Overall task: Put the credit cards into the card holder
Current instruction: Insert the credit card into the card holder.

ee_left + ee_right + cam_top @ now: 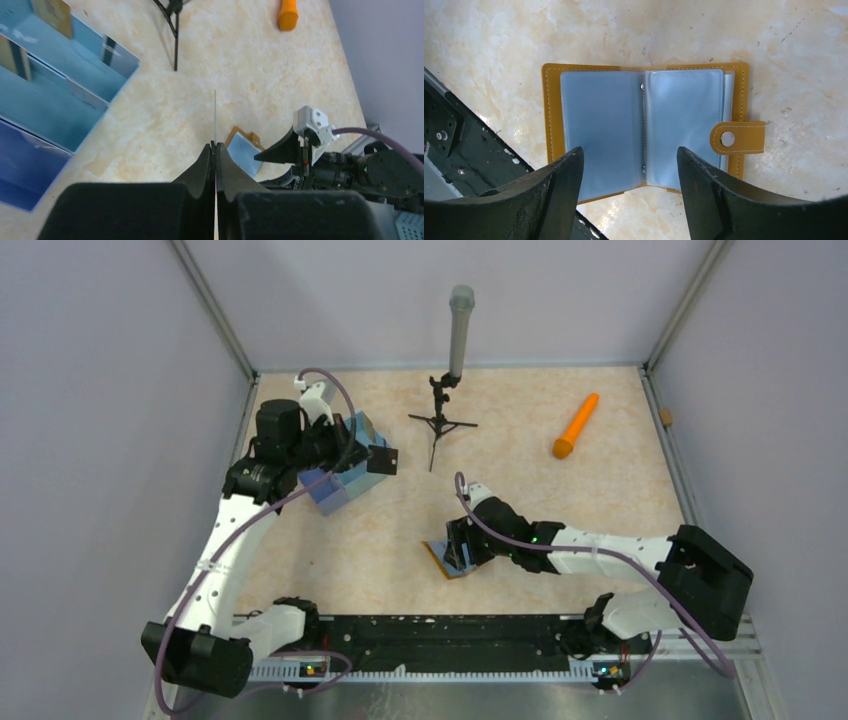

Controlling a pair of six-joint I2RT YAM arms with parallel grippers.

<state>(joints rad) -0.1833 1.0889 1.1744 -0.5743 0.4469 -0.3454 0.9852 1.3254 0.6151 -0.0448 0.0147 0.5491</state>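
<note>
The card holder (pixel 644 130) lies open and flat on the table, mustard-orange with greyish-blue pockets and a snap tab (pixel 736 138) at its right. My right gripper (pixel 629 167) hovers over its near edge, open, with nothing between the fingers. From above, this gripper (pixel 462 545) partly covers the card holder (pixel 440 560). My left gripper (pixel 215 146) is shut on a credit card (pixel 215 115), seen edge-on as a thin line sticking out ahead of the tips. It is above the table beside the blue tray (pixel 55 100). Two more cards (pixel 52 14) (pixel 12 59) stand in the tray's slots.
The blue divided tray (pixel 340 488) sits at the left under my left gripper (pixel 385 458). A grey cylinder on a small black tripod (pixel 458 335) stands at the back middle. An orange cone-shaped stick (pixel 575 426) lies at the back right. Walls enclose the table.
</note>
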